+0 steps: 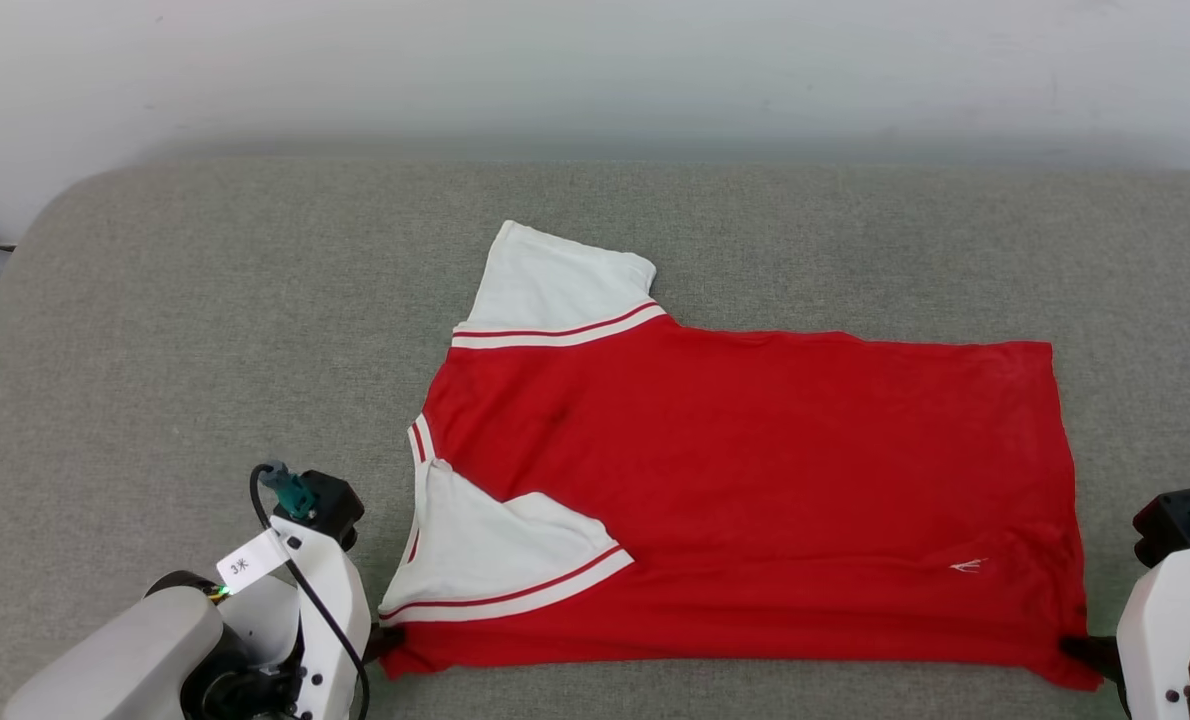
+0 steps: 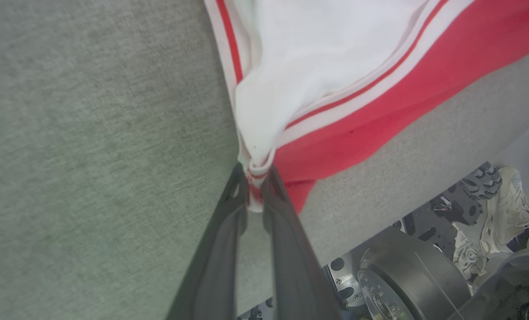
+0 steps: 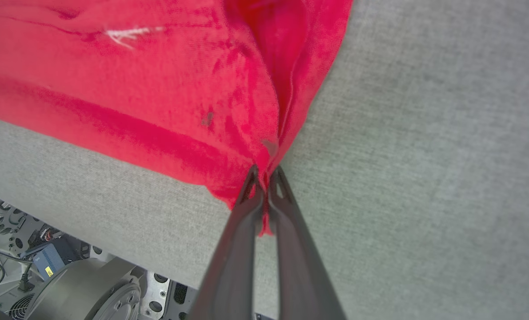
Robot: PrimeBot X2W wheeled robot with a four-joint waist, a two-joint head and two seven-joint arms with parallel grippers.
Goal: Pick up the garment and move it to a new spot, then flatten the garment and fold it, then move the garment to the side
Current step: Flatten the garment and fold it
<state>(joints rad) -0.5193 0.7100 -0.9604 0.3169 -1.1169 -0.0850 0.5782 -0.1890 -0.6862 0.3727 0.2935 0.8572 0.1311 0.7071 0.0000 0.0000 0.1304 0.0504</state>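
Note:
The garment (image 1: pixel 755 480) is a red T-shirt with white striped-trim sleeves, lying flat on the grey padded table (image 1: pixel 205 300), collar end to the left, plain side up. One white sleeve sticks out at the far side, the other is folded over the near left part. My left gripper (image 2: pixel 255 175) is shut on the near left corner, pinching white sleeve trim and red cloth (image 2: pixel 335 142). My right gripper (image 3: pixel 264 175) is shut on the near right hem corner of the red cloth (image 3: pixel 158 89). In the head view both grippers sit at the near edge, left gripper (image 1: pixel 380 640), right gripper (image 1: pixel 1080 648).
The table's near edge runs just below the garment. Past that edge the wrist views show the robot's wheeled base (image 2: pixel 406 275) and a person's pale shoe (image 2: pixel 509 209). A white wall (image 1: pixel 595 70) stands behind the table.

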